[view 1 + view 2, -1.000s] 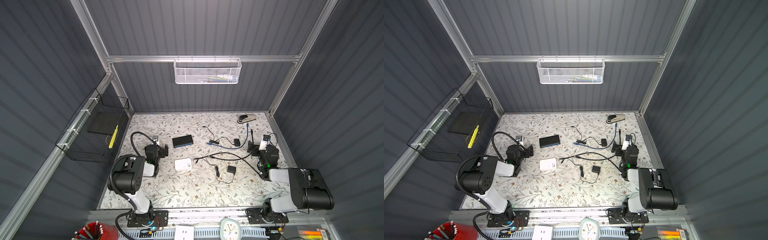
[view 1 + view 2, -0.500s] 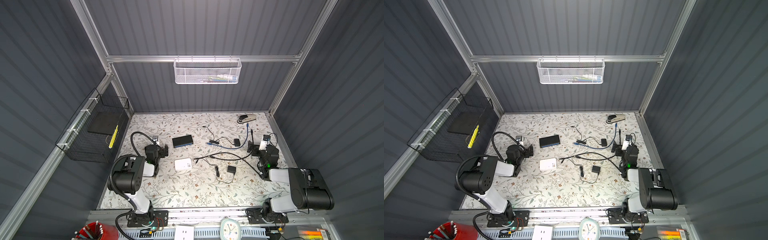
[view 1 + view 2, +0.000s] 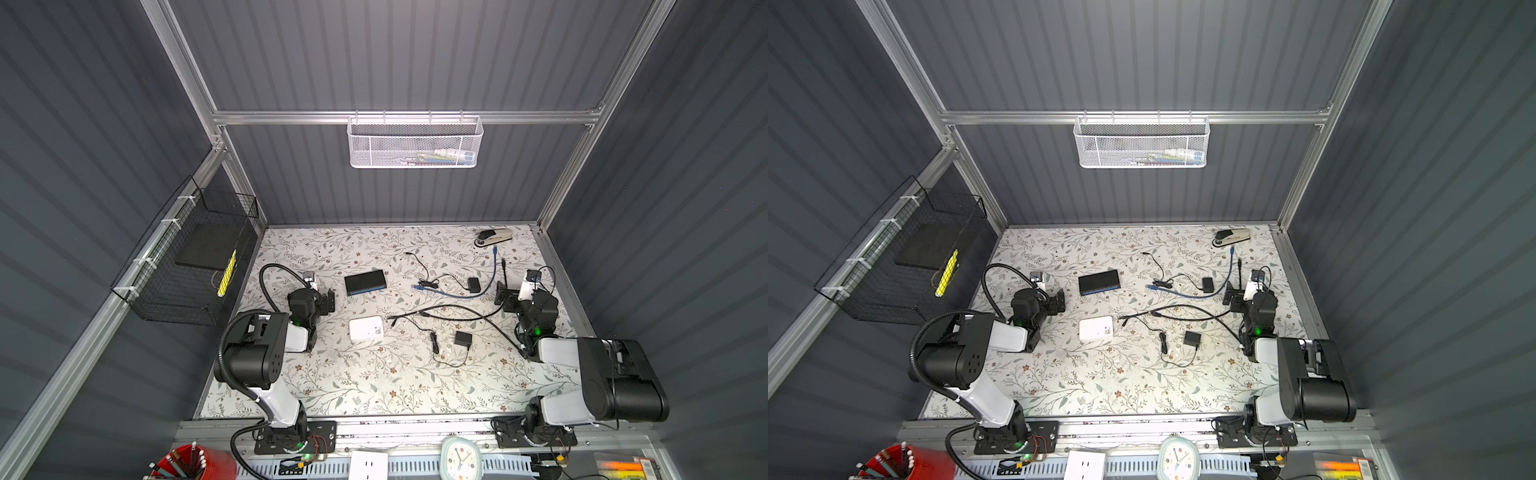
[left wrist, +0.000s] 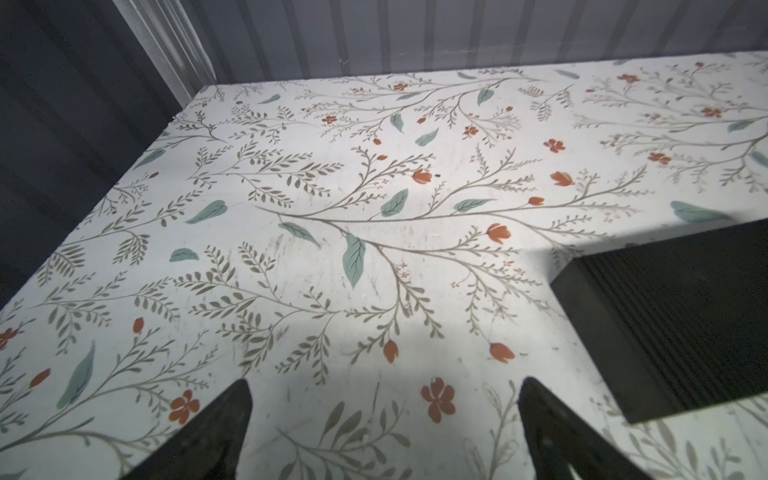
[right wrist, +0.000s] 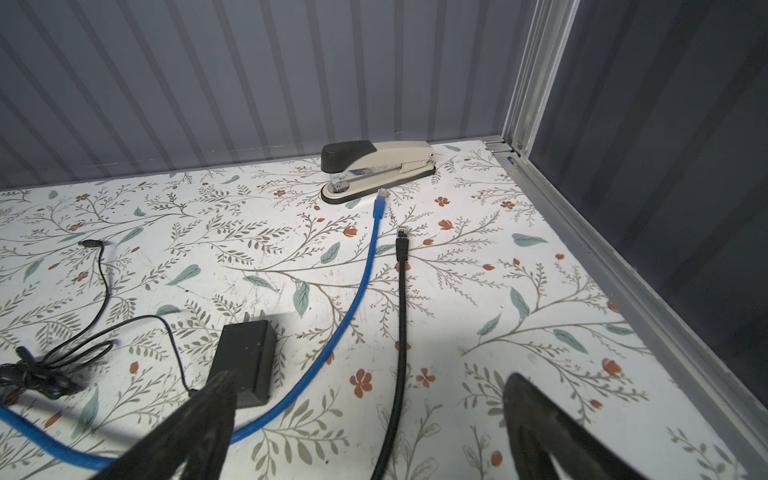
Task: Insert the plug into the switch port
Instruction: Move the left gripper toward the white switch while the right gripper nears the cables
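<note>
The switch (image 3: 365,281) is a flat black box with a blue front, lying left of centre on the floral table in both top views; its ribbed side (image 4: 673,324) shows in the left wrist view. A blue cable's clear plug (image 5: 381,195) and a black cable's plug (image 5: 402,232) lie side by side near the stapler. My left gripper (image 3: 327,302) rests open and empty just left of the switch. My right gripper (image 3: 505,297) is open well above the table, with the black cable (image 5: 399,374) lying below its fingers, untouched.
A beige stapler (image 5: 374,166) stands at the back right. A black adapter (image 5: 245,361), a second adapter (image 3: 462,338), thin black leads (image 3: 428,274) and a white box (image 3: 365,329) lie mid-table. The blue cable's other end (image 3: 419,286) lies right of the switch. The metal frame rail (image 5: 623,270) borders the right side.
</note>
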Tool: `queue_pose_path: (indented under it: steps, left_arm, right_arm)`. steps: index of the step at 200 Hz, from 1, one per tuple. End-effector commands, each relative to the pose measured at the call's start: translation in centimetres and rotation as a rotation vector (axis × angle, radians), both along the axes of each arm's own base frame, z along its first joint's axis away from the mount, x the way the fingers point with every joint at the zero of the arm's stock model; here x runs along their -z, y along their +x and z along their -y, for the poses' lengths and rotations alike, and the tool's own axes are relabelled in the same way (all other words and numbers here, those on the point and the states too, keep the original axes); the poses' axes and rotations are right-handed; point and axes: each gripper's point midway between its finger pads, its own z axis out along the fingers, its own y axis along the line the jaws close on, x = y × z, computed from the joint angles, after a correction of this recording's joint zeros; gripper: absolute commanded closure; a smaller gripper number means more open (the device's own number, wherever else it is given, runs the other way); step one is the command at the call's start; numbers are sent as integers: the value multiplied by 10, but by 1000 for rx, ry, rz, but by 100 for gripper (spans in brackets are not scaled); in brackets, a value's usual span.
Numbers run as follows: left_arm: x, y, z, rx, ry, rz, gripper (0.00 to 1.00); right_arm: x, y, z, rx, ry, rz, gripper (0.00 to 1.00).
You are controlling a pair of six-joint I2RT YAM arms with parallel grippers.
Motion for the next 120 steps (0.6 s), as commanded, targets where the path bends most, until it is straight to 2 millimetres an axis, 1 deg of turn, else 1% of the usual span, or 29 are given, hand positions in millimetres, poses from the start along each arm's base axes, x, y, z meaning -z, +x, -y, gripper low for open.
queue_pose_path:
  steps: [1,2,4,5,8,14,18,21,23,26,30,40,48,58,74,81,87,97,100,104,107,120]
  left_arm:
    - [-45,9,-12,-67,18,-69,0]
    - [-47,9,-12,-65,17,-71,0]
    - [-53,9,-10,-57,14,-71,0]
    - [-56,10,-10,-56,13,-68,0]
    - [-66,11,-8,-44,6,-59,0]
    - [-80,10,-2,-20,-15,-57,0]
    - [-93,11,2,-5,-36,-47,0]
    - [-97,10,3,-2,-50,-56,0]
    - [-103,10,4,0,-61,-53,0]
    - [-110,11,6,4,-78,-53,0]
    - [-120,12,10,7,-106,-53,0]
    - [-138,13,16,0,-200,-59,0]
    - [-152,16,24,5,-288,-67,0]
    - [-163,18,39,38,-394,-90,0]
    - [-174,22,63,87,-584,-125,0]
    - [-177,22,72,106,-659,-144,0]
    - [-178,21,79,116,-716,-162,0]
    - [-173,18,85,99,-791,-212,0]
    - [-171,16,86,91,-801,-226,0]
    - [-168,14,86,74,-816,-249,0]
    - [-166,9,91,88,-835,-279,0]
    - [-156,-4,97,62,-841,-357,0]
  right_arm:
    - [-50,-17,9,71,48,64,1]
    - [-55,-17,10,79,56,75,1]
    - [-57,-20,12,93,69,57,1]
    - [-62,-21,12,95,75,63,1]
    - [-61,-26,13,107,90,29,1]
    - [-73,-31,13,120,114,13,1]
    - [-77,-36,13,125,130,-8,1]
    - [-81,-39,12,123,143,-20,1]
    - [-88,-40,12,123,151,-16,1]
    - [-88,-45,11,123,164,-39,1]
    - [-94,-49,9,118,184,-51,1]
    - [-104,-58,3,112,250,-69,1]
    - [-107,-63,-1,109,327,-64,1]
    - [-114,-66,-14,49,431,-31,1]
    - [-116,-66,-31,-26,608,14,1]
    - [-116,-64,-38,-55,677,6,1]
    - [-111,-62,-44,-70,726,-28,1]
    - [-106,-60,-54,-99,771,-95,1]
    - [-104,-60,-62,-137,785,-128,1]
    - [-103,-60,-66,-156,792,-151,1]
    - [-103,-60,-70,-174,797,-169,1]
    - [-100,-60,-79,-200,800,-220,1]
